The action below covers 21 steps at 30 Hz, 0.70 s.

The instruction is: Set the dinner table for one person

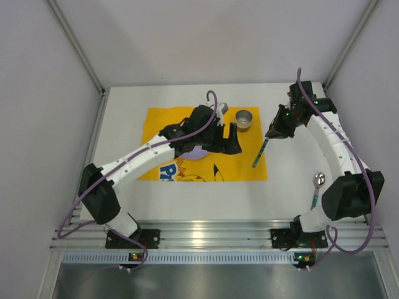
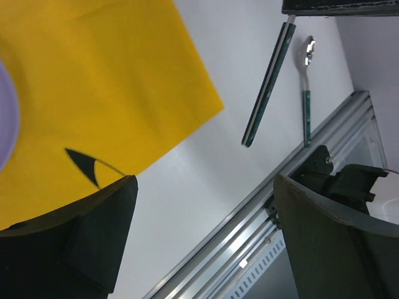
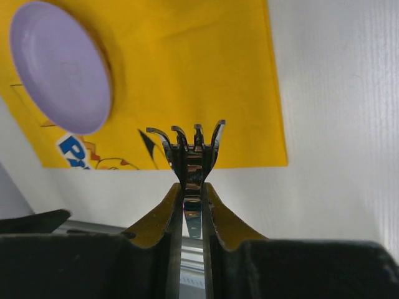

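Yellow cloth mat lay mid dinner table, the white matte top spreading well beyond it on every side. Purple plate sat on the mat, mostly hidden overhead by the left arm. Small metal cup stood at the plate's 2 o'clock. Right gripper was clenched on a fork, tines past the fingertips, teal handle slanting down at the mat's 3 o'clock edge; contact with the surface could not be told. Likely a passing grip, cutlery going beside the plate. Spoon lay on bare table at 4 o'clock. Left gripper hung spread and empty over the mat, probably coming to take the fork's handle.
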Motion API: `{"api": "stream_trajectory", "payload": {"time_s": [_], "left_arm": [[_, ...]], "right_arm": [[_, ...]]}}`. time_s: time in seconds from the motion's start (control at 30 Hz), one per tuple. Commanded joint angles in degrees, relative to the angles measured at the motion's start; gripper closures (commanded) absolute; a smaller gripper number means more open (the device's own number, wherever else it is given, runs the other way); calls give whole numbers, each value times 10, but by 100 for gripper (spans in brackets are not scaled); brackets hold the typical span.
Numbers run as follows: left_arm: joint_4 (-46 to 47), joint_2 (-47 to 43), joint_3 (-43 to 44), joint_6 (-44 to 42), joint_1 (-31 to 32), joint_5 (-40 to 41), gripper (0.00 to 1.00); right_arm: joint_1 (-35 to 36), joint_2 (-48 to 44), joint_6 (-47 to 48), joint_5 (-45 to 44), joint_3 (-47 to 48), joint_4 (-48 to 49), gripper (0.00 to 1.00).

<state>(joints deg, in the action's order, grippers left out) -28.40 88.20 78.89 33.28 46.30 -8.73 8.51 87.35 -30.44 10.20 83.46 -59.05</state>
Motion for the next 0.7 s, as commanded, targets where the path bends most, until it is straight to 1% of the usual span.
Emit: {"api": "stream_trajectory", "payload": {"time_s": [0.0, 0.03, 0.1, 0.27, 0.33, 0.4, 0.43, 0.47, 0.5, 0.53, 0.63, 0.67], "left_arm": [[88, 49, 65, -8, 19, -91, 5], [88, 75, 89, -8, 22, -100, 6], [98, 100, 107, -1, 28, -117, 9], [153, 113, 94, 35, 34, -145, 12], [163, 118, 92, 40, 37, -160, 17], [179, 118, 86, 50, 41, -175, 31], [180, 119, 85, 52, 41, -172, 59], [179, 117, 83, 56, 41, -172, 78], [177, 115, 81, 57, 41, -168, 90], [173, 111, 76, 59, 41, -157, 100], [186, 82, 37, 69, 34, -146, 100], [186, 74, 28, 62, 30, -146, 100]], "right_arm": [[4, -39, -47, 86, 47, -37, 100], [5, -46, -52, 97, 50, -36, 100], [5, -52, -68, 128, 56, -34, 100], [5, -69, -88, 164, 60, -27, 100], [5, -74, -99, 188, 56, -19, 100], [5, -76, -110, 206, 49, -8, 100], [5, -78, -112, 210, 48, -5, 100], [5, -80, -112, 214, 47, -4, 100], [5, -80, -118, 221, 44, -1, 100], [5, -82, -121, 227, 43, 2, 100], [5, -94, -143, 250, 23, 31, 100], [5, -97, -150, 258, 17, 55, 97]]}}
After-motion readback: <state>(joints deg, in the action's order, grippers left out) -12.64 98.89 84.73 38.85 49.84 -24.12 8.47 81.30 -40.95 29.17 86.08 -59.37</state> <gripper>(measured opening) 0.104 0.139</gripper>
